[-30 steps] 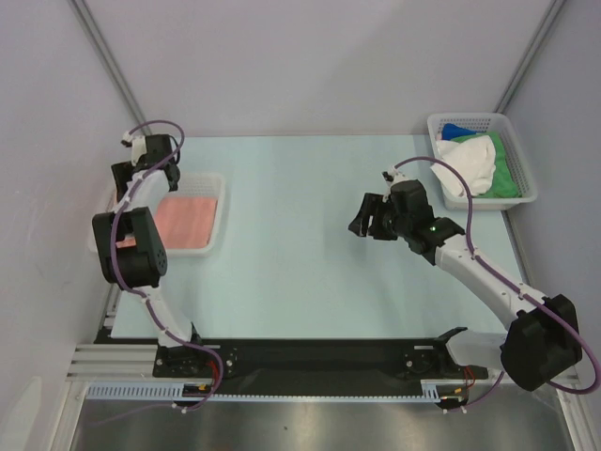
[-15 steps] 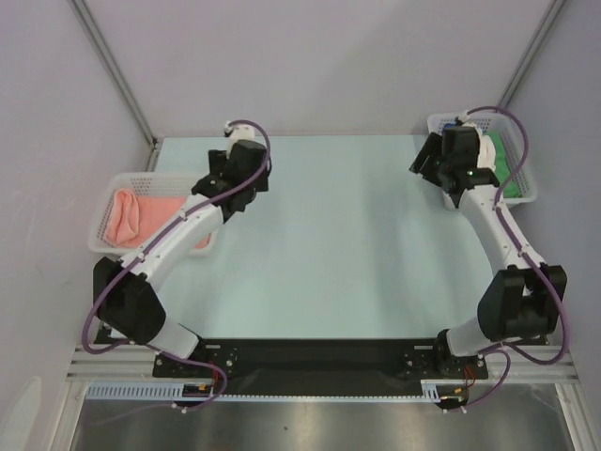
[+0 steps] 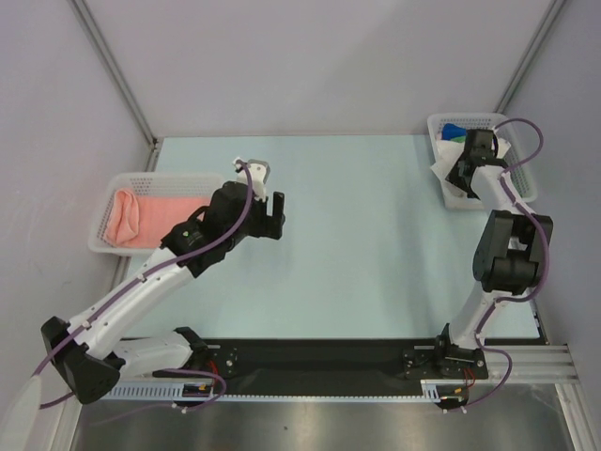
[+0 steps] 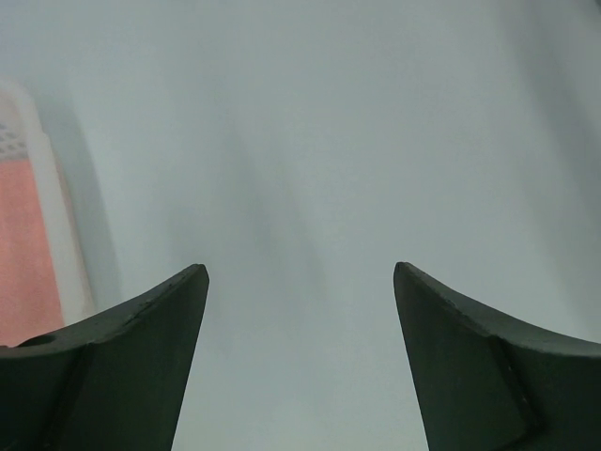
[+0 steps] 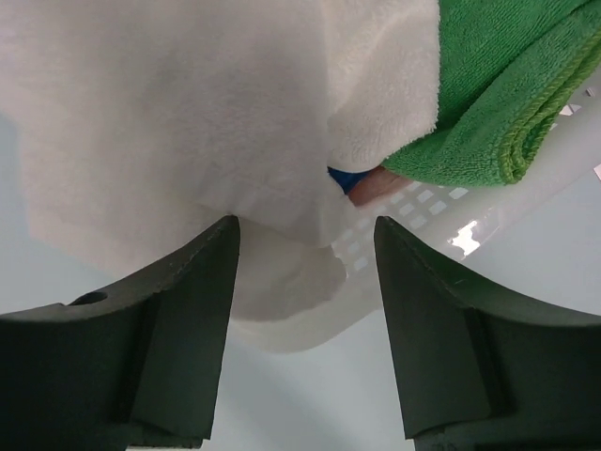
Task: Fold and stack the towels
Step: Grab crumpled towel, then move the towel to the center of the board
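1. Right gripper [image 5: 305, 230]: hangs with fingers spread, grips nothing, sits just above the white towel [image 5: 169, 113].
2. White towel: drapes over the rim of the right basket [image 3: 474, 116], beside a green towel [image 5: 498, 85]; possibly brushes the fingertips, hard to tell.
3. Left gripper [image 4: 300, 277]: stands open and empty over the table [image 4: 300, 113].
4. Pink towel [image 3: 127, 218]: lies in the left basket [image 3: 169, 177], well apart from that gripper.

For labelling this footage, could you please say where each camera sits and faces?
Top external: above and behind, looking down at the pale blue table; left arm, right arm show.
Left wrist: on that arm, facing bare table; open left gripper shows.
Right wrist: on that arm, facing white fluffy towel and green cloth towel; open right gripper shows.
Shared: top external also sees that white towel.
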`<move>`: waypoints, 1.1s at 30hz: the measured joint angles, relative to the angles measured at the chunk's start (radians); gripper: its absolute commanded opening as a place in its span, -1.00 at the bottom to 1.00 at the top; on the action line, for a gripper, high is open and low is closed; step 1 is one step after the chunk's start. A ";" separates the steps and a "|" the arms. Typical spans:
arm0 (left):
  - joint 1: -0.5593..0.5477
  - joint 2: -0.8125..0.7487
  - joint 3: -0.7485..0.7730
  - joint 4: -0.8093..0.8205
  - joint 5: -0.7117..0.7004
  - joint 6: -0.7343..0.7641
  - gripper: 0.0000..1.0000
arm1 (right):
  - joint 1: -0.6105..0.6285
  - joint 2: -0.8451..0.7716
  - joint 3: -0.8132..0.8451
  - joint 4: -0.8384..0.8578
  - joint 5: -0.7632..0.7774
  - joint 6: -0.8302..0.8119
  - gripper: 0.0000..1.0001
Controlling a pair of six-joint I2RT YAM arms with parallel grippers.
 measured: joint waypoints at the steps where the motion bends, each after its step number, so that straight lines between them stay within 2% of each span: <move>1: 0.000 -0.014 -0.011 0.002 0.012 0.000 0.71 | -0.003 0.016 0.000 0.000 0.005 -0.001 0.27; 3: 0.000 -0.029 -0.027 0.002 0.028 0.000 0.70 | -0.005 0.037 0.000 0.003 0.013 -0.008 0.20; 4: -0.001 -0.032 -0.036 0.004 0.037 0.001 0.70 | -0.005 0.046 0.003 0.006 0.017 -0.009 -0.04; 6: -0.001 -0.031 -0.048 0.005 0.051 0.001 0.68 | -0.005 0.055 0.011 0.008 0.024 -0.017 -0.37; 7: -0.002 -0.029 -0.053 0.005 0.057 0.001 0.68 | -0.004 0.058 0.015 0.010 0.027 -0.018 -0.71; 10: -0.002 -0.029 -0.061 0.005 0.071 0.001 0.68 | -0.005 0.058 0.039 0.004 0.042 -0.013 -0.99; 19: -0.002 -0.031 -0.061 0.008 0.072 0.002 0.67 | 0.043 -0.026 0.226 -0.098 0.061 -0.027 -1.00; 21: -0.002 -0.031 -0.061 0.009 0.072 0.002 0.66 | 0.097 -0.068 0.296 -0.137 0.076 -0.038 -1.00; 28: -0.002 -0.042 -0.063 0.014 0.071 0.002 0.65 | 0.423 -0.249 0.534 -0.217 0.103 -0.066 -1.00; 33: -0.002 -0.060 -0.064 0.019 0.068 0.001 0.65 | 0.549 -0.357 0.605 -0.230 0.092 -0.067 -1.00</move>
